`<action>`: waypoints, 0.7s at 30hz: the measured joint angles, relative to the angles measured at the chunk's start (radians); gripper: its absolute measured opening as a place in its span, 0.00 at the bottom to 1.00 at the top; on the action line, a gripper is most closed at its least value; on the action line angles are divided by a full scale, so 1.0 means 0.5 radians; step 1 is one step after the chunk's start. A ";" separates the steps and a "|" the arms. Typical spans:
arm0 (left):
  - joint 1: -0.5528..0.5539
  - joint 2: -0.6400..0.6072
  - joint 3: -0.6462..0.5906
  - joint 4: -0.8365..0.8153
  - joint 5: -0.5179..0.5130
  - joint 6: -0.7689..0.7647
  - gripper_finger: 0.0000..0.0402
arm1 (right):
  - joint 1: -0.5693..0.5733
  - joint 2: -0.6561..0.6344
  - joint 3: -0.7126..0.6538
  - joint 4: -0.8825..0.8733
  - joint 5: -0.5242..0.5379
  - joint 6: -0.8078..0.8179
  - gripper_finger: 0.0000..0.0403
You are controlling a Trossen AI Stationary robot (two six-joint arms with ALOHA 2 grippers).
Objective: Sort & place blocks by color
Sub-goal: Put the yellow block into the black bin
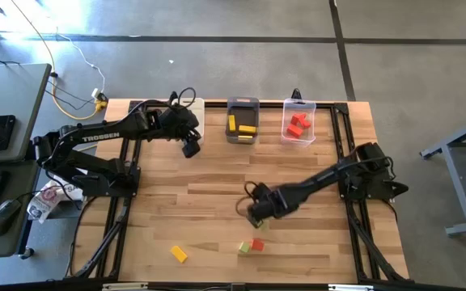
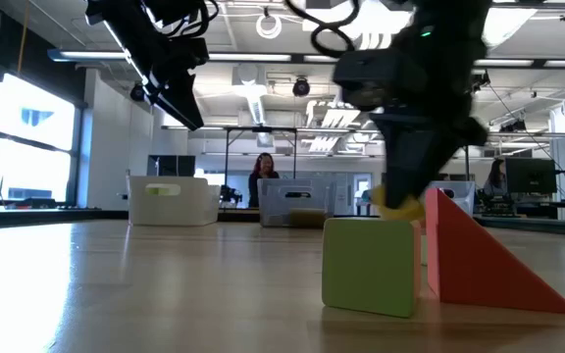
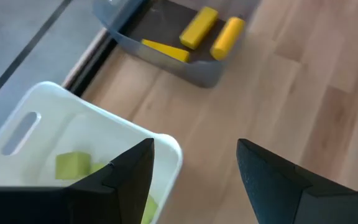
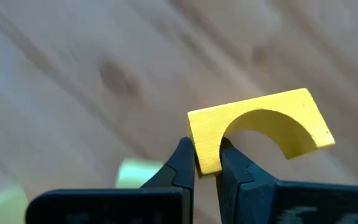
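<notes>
My right gripper [image 1: 255, 214] hangs over the table's near middle, shut on a yellow arch block [image 4: 260, 124]; the low view shows that block [image 2: 400, 206] under the gripper. A light green block [image 1: 244, 248], a red wedge [image 1: 256, 244] and a yellow block [image 1: 179, 254] lie flat on the wood near the near edge. In the low view the green block [image 2: 371, 265] and red wedge [image 2: 479, 260] stand side by side. My left gripper [image 1: 190, 148] is open, empty, raised beside the white bin [image 1: 192, 113]. My right gripper pinches one leg of the yellow arch [image 4: 205, 146] between its two fingers, only at their tips. It comes from above, pointing down. The arch's other leg [image 4: 312, 130] sticks out sideways, free, and the block is lifted off the table.
Three bins stand in a row at the far edge: the white bin [image 3: 73, 124] holds green blocks, the dark grey bin [image 1: 242, 120] yellow ones, the clear bin [image 1: 298, 121] red ones. Bare wood lies between the bins and the loose blocks. People sit beyond the table.
</notes>
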 joint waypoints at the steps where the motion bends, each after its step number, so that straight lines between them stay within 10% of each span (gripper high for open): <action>1: -0.018 0.000 0.000 -0.021 0.000 0.000 0.53 | -0.043 0.000 0.000 0.041 0.000 -0.080 0.03; 21: -0.265 0.000 0.000 -0.079 0.003 0.015 0.53 | -0.695 -0.011 0.001 0.713 -0.113 -1.386 0.03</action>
